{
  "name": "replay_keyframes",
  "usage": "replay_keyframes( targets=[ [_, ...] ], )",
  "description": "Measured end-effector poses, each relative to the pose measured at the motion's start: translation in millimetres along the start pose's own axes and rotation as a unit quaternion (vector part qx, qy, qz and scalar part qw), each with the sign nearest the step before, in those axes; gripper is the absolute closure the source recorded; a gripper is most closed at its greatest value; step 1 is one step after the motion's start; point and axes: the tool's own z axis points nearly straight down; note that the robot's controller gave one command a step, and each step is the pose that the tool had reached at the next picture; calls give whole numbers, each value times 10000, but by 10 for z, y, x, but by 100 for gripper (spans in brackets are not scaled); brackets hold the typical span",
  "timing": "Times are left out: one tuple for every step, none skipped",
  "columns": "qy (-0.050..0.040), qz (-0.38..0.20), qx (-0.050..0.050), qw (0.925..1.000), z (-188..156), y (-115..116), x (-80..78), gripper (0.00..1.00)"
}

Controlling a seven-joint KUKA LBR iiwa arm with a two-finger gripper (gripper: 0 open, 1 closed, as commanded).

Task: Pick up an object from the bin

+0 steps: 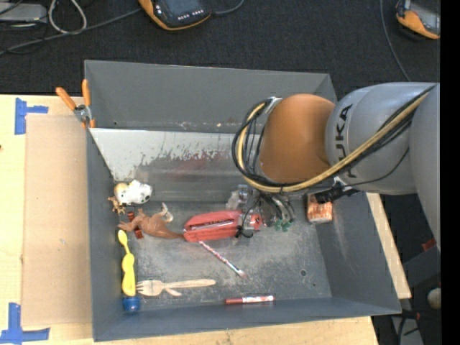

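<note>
My gripper [249,218] hangs low in the middle of the bin, mostly hidden under the arm's orange cover. Its tip is at the right end of a red flat tool [210,227] lying on the bin floor, touching it or just above it. A thin pink-and-white striped stick [221,257] lies just in front of the red tool. A small green piece [282,225] sits right of the gripper. A copper-coloured block [320,211] lies further right by the bin's wall.
Along the left side lie a brown kangaroo toy [152,226], a white-and-black animal toy [134,192] and a yellow brush with a blue end [127,264]. A wooden fork [175,286] and a red pen [249,300] lie near the front wall.
</note>
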Motion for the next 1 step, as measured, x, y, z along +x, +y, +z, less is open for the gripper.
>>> replay_keyframes(
  targets=[
    [-16,-247,0,9997,-796,-86,63,100]
  ],
)
